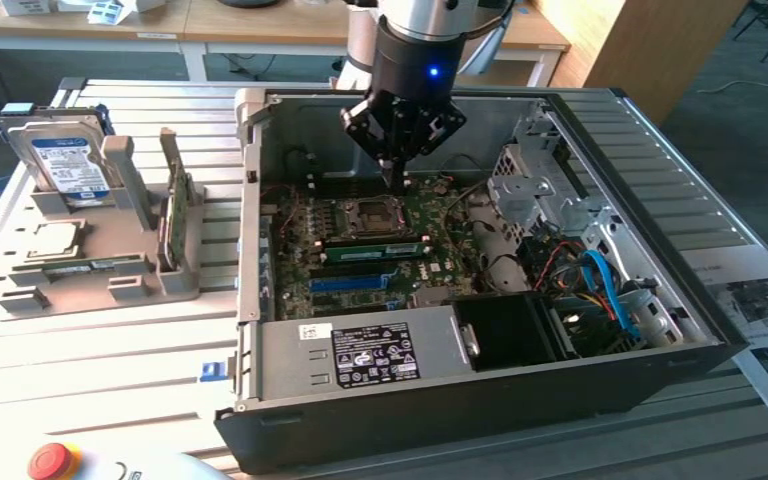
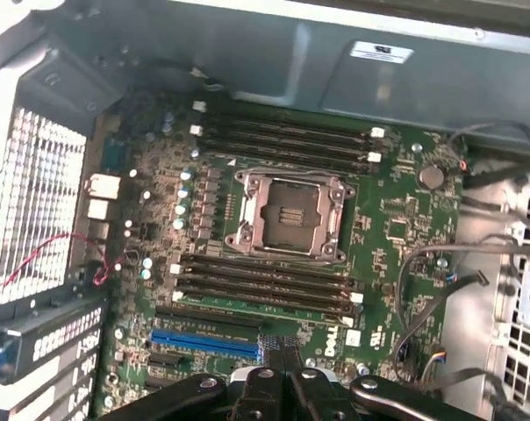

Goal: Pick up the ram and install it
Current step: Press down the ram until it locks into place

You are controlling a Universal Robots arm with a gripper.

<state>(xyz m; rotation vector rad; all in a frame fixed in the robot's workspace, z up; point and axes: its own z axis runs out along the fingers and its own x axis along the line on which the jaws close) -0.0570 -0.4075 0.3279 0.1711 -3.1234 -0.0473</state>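
My gripper (image 1: 395,184) hangs inside the open computer case (image 1: 704,300), over the motherboard (image 1: 424,215) just behind the CPU socket (image 1: 361,213). Its fingers are shut together with nothing between them. In the wrist view the shut fingertips (image 2: 282,373) point down over the board near the blue slot (image 2: 204,344). A long narrow green stick that looks like the ram (image 1: 375,251) stands in a memory slot on the near side of the socket, a short way from the gripper. The memory slots (image 2: 265,282) run beside the empty socket (image 2: 290,215).
A grey holder (image 1: 177,280) on the exterior view's left carries a hard drive (image 1: 71,165), a green card on edge (image 1: 179,215), a chip (image 1: 48,238) and a narrow stick lying flat (image 1: 91,266). Cables (image 1: 604,285) and a drive cage (image 1: 538,190) crowd the case's right. A red button (image 1: 51,460) sits at the front.
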